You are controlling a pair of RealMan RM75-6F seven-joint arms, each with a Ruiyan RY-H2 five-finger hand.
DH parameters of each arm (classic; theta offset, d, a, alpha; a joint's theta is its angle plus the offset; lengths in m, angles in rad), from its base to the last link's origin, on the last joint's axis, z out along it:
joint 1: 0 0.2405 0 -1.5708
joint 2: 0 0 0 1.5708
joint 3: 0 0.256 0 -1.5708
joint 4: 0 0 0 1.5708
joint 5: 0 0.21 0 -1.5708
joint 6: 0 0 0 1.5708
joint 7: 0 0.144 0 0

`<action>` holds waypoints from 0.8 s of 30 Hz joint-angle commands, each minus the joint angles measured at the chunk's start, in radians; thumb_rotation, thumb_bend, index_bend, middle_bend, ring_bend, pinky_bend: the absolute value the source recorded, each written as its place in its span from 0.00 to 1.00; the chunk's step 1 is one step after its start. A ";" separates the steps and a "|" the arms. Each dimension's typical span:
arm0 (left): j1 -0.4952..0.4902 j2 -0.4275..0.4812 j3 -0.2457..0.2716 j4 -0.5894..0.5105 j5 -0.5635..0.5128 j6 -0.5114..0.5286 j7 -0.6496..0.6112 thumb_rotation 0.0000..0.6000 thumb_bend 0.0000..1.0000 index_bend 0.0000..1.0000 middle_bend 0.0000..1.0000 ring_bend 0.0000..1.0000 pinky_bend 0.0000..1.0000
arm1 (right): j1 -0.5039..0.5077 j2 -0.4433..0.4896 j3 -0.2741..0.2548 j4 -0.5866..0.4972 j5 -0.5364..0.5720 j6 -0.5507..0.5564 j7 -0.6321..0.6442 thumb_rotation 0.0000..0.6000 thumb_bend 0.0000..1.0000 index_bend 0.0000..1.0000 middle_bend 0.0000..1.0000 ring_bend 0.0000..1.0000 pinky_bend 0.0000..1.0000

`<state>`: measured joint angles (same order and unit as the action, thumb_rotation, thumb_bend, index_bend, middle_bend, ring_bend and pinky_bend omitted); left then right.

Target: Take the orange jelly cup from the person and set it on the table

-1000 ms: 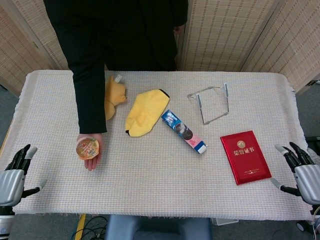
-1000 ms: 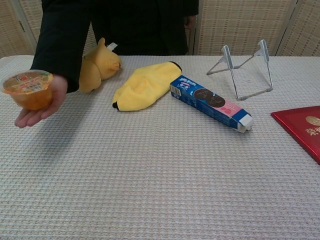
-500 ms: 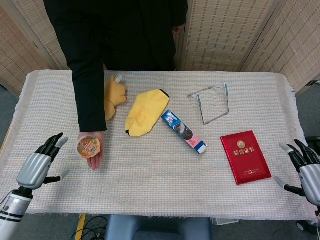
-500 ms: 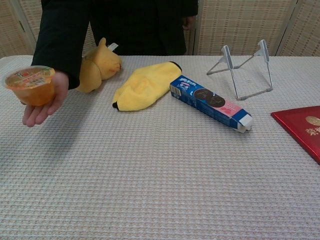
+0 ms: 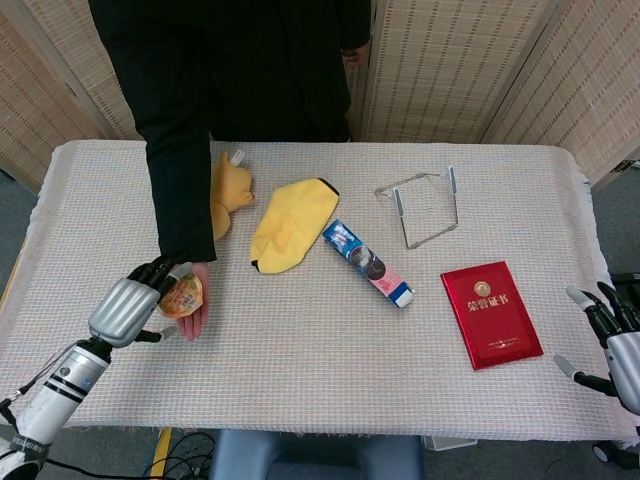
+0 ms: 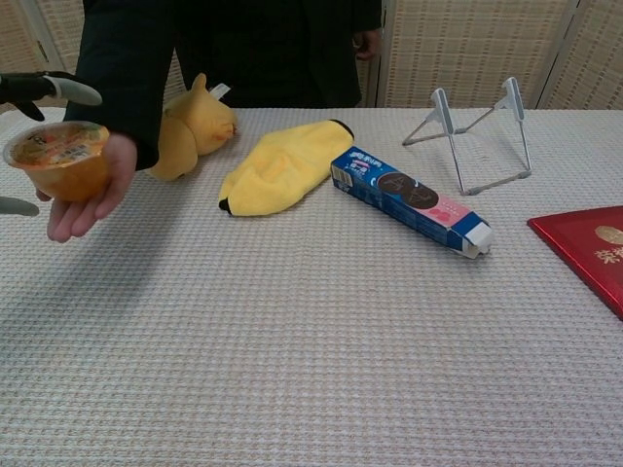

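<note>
Presently our left hand (image 5: 128, 308), fingers spread and grasping nothing, sits just left of the orange jelly cup (image 5: 180, 297) resting in the person's palm (image 5: 190, 310). We should close around the cup's wall, not its lid. Our right hand (image 5: 622, 352) idles, released, far right of the bench (image 5: 320, 340).

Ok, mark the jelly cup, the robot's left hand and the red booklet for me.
jelly cup (image 6: 58, 161), chest view, orange side wall.
left hand (image 5: 128, 305), head view, back of hand.
red booklet (image 5: 491, 313), head view, cover centre.

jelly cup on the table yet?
No, the orange jelly cup sits in the person's hand above the table, with the left hand beside it.
</note>
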<state>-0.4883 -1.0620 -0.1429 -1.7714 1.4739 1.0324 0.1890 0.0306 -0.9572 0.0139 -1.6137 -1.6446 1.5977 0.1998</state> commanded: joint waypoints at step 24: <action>-0.061 -0.119 -0.011 0.198 0.076 0.122 -0.189 1.00 0.24 0.63 0.56 0.56 0.93 | -0.008 -0.007 0.002 0.018 0.016 -0.004 0.020 1.00 0.19 0.10 0.16 0.07 0.13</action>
<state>-0.5530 -1.1765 -0.1562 -1.5827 1.5334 1.1357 0.0190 0.0227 -0.9648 0.0160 -1.5955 -1.6292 1.5937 0.2197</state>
